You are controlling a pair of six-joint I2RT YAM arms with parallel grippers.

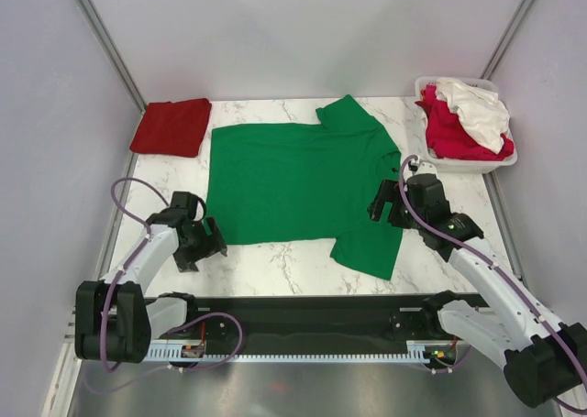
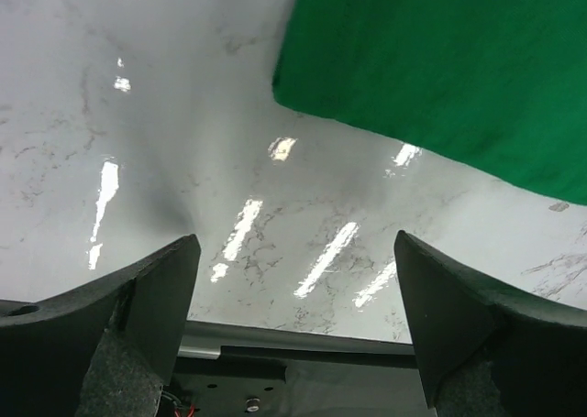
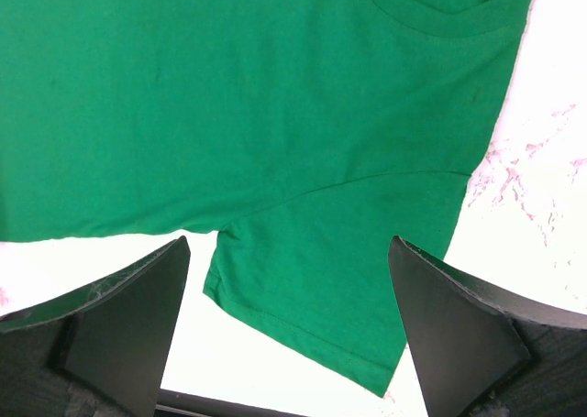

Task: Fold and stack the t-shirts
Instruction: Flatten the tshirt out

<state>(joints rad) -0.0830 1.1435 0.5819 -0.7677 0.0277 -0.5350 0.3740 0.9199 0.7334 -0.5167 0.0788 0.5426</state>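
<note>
Here, green t-shirt [image 1: 298,183] spread flat, sleeves out

Overhead view from behind, wrist views close above table [image 1: 275,261], all sharing green t-shirt [image 1: 293,183]

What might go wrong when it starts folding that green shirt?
The left fingers hover over bare table beside the corner of the green shirt, so they may pinch nothing. The right fingers sit over the near sleeve and might lift only that, skewing the fold.
</note>
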